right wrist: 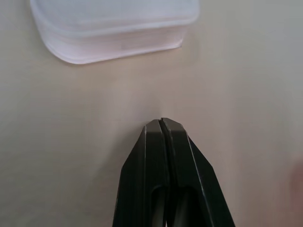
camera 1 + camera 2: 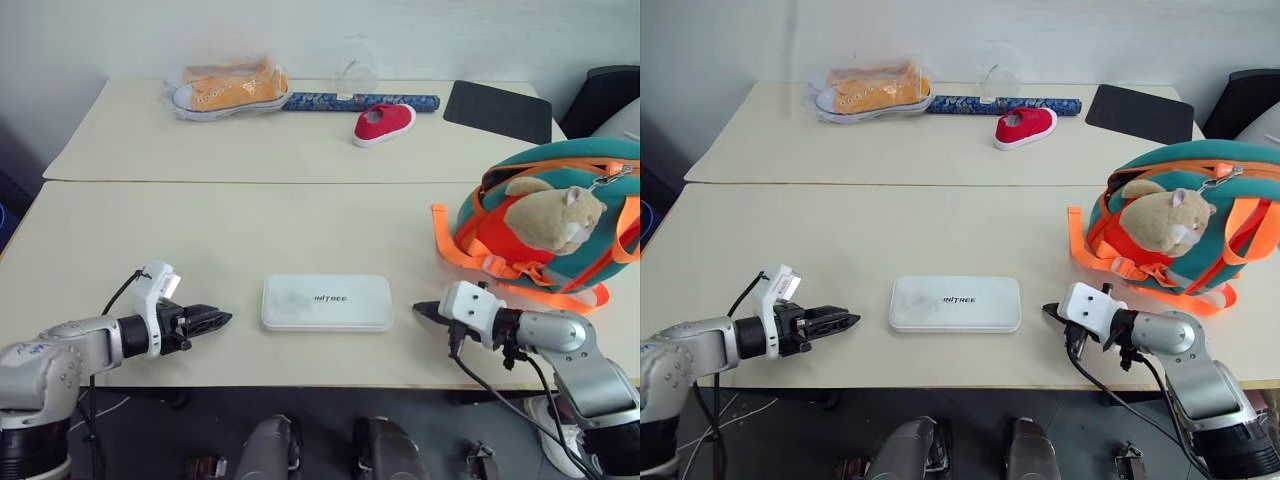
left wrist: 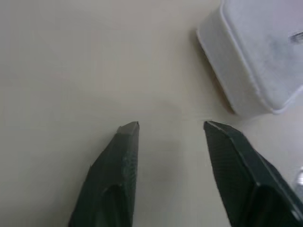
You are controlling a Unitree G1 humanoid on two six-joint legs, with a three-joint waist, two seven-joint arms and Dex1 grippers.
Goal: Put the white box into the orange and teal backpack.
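Left eye view: white box lies flat near the tabletop front edge, centre. Left gripper at its 9 o'clock, apart from it, fingers parted with bare tabletop between them, holding nothing. Right gripper at its 3 o'clock, just beside the box's short end, not touching, fingers pressed together, empty. Open tabletop runs from the box toward 12 o'clock. Orange and teal backpack sits at 2 o'clock at the right edge, straps spilling inward. Far edge: yellow sneaker, patterned roll, red shoe, black pad.
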